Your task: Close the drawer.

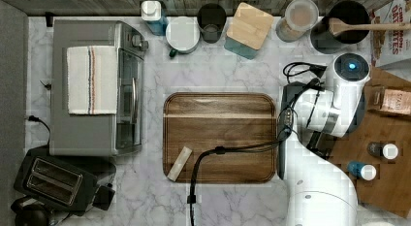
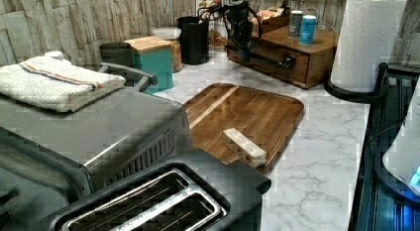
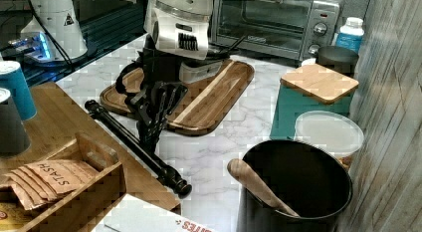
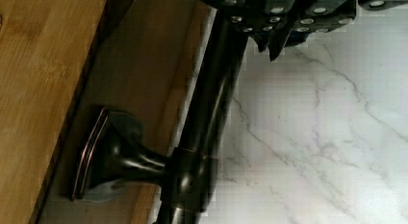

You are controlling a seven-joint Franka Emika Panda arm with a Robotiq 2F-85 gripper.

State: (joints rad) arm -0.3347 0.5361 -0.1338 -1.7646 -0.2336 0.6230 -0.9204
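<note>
Drawer (image 2: 277, 60) looks nearly shut; jaws (image 3: 152, 123), grip state unclear, sit at its bar handle (image 3: 137, 142); push squarely, steadily inward.

Cutting board (image 1: 220, 137) centre of top view; block (image 1: 179, 164) on it (near corner); toaster oven (image 1: 92, 85) at top view's left, towel (image 1: 91, 79) atop.

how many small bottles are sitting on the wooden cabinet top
2. In the top view, a grey bottle with a white cap and a blue bottle just below it stand on the cabinet top. The arm may hide others.
</note>
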